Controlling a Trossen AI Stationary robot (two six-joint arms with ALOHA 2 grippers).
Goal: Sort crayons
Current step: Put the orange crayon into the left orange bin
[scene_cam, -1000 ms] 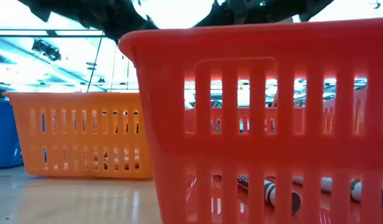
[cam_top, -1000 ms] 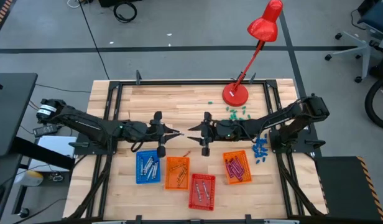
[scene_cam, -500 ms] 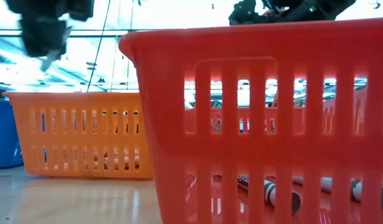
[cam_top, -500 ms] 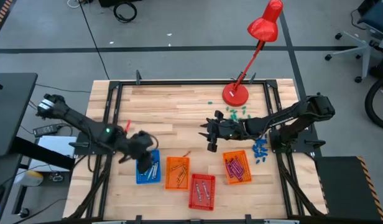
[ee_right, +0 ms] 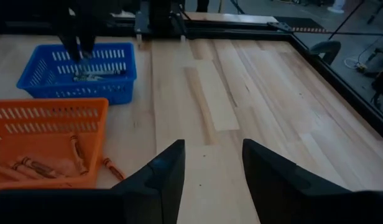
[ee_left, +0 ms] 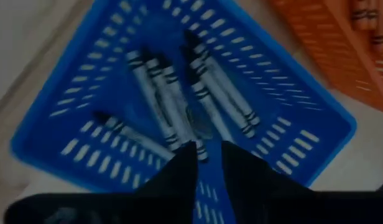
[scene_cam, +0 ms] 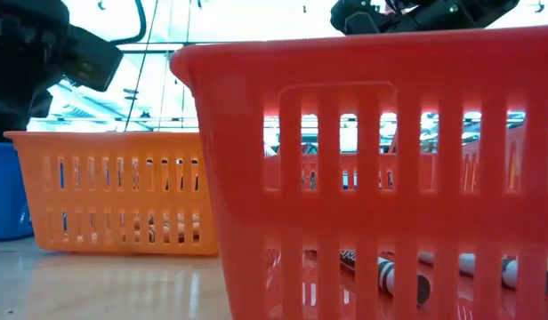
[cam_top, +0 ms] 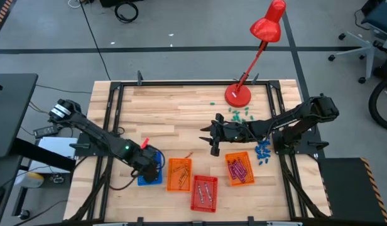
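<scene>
Within the last second the left gripper point(ee_left: 207, 163) has swung from mid-table down over the blue tray point(cam_top: 143, 179); its fingers pinch a grey-white crayon point(ee_left: 199, 149) just above the others, so a drop seems imminent; the right gripper point(ee_right: 211, 168) hangs released over bare table point(ee_right: 241, 112).

Grey-white, black-banded crayons point(ee_left: 179, 99) in blue tray point(ee_left: 291, 124)

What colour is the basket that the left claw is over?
Blue. The basket under the left claw shows best in the left wrist view.
</scene>
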